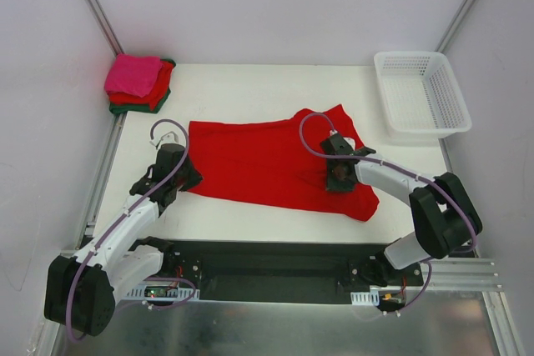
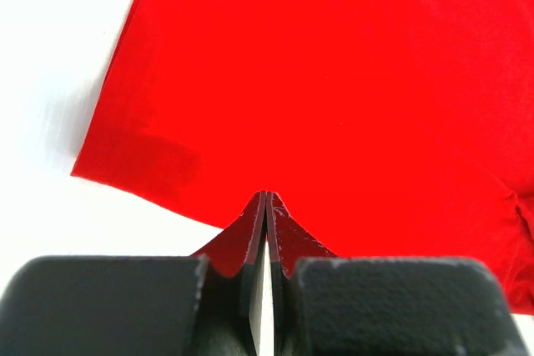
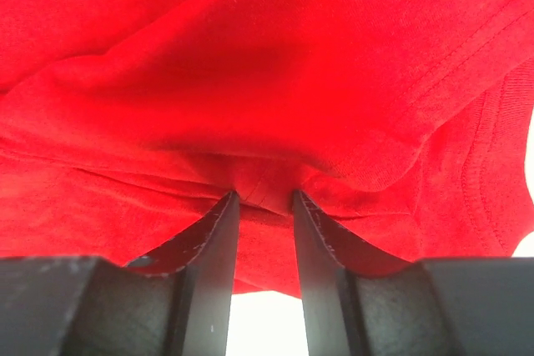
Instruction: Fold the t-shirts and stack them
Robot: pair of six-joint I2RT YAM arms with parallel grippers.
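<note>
Standing by the desk (image 1: 275,89), I see the big red t-shirt (image 1: 267,164) spread across its middle, mostly flat but rumpled toward its right end. The left arm (image 1: 138,214) reaches to the shirt's near left corner. The left jaws are pressed tight together in the air above the hem, with no cloth between them. The right arm (image 1: 392,177) comes down on the rumpled part. The right jaws stand partly apart, tips dug into the cloth with a small ridge bunched between them, not clamped on it as far as I can see. The folded stack (image 1: 138,82), hot pink over red and dark green, sits at the far left corner, well apart from the shirt. The white basket (image 1: 455,110) is at the far right.

The risk, I'd say, is an uneven lift. If the left jaws stay empty, that corner would lie flat while the right side rises, and the fold goes skew. The right jaws may also pinch more than one layer of that bunch, dragging the whole shirt instead of turning one edge over.
</note>
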